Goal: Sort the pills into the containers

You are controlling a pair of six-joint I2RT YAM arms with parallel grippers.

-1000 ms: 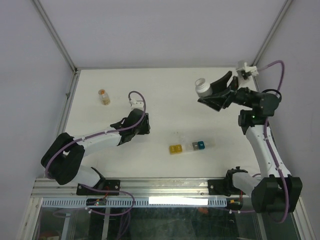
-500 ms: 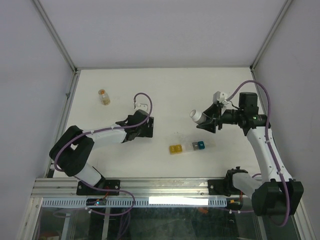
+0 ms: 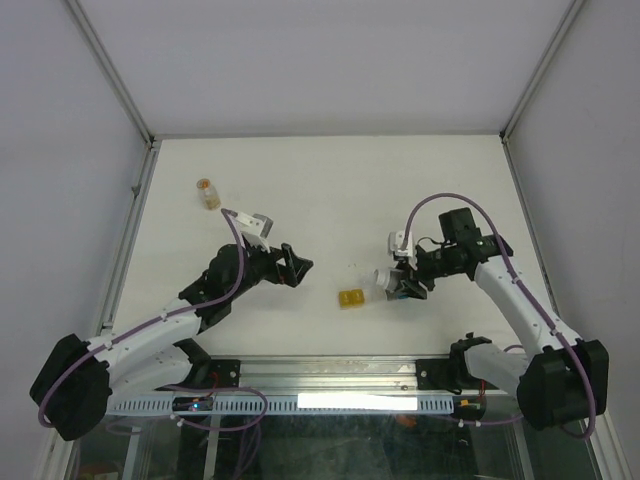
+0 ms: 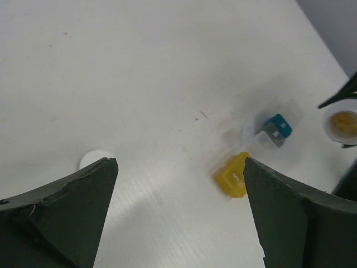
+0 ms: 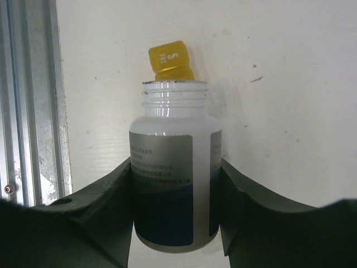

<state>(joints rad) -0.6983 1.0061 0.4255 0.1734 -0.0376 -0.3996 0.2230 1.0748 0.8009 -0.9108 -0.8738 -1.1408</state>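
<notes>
One yellow compartment [image 5: 169,58], lettering perhaps "ES"

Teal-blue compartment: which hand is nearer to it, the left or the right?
Right. The right hand, holding a bottle, is right beside the teal-blue compartment; the open left hand is farther off, beyond the yellow compartment.

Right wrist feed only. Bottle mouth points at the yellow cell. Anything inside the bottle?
Observer: Yes. The left wrist view looks into the mouth of the bottle: yellowish-orange contents inside.
Operator: Where's the teal cell?
Observer: The teal cell lies nearer the bottle than the yellow cell does.
Operator: Left arm?
Observer: The left pincer is open, empty, facing the yellow cell.
</notes>
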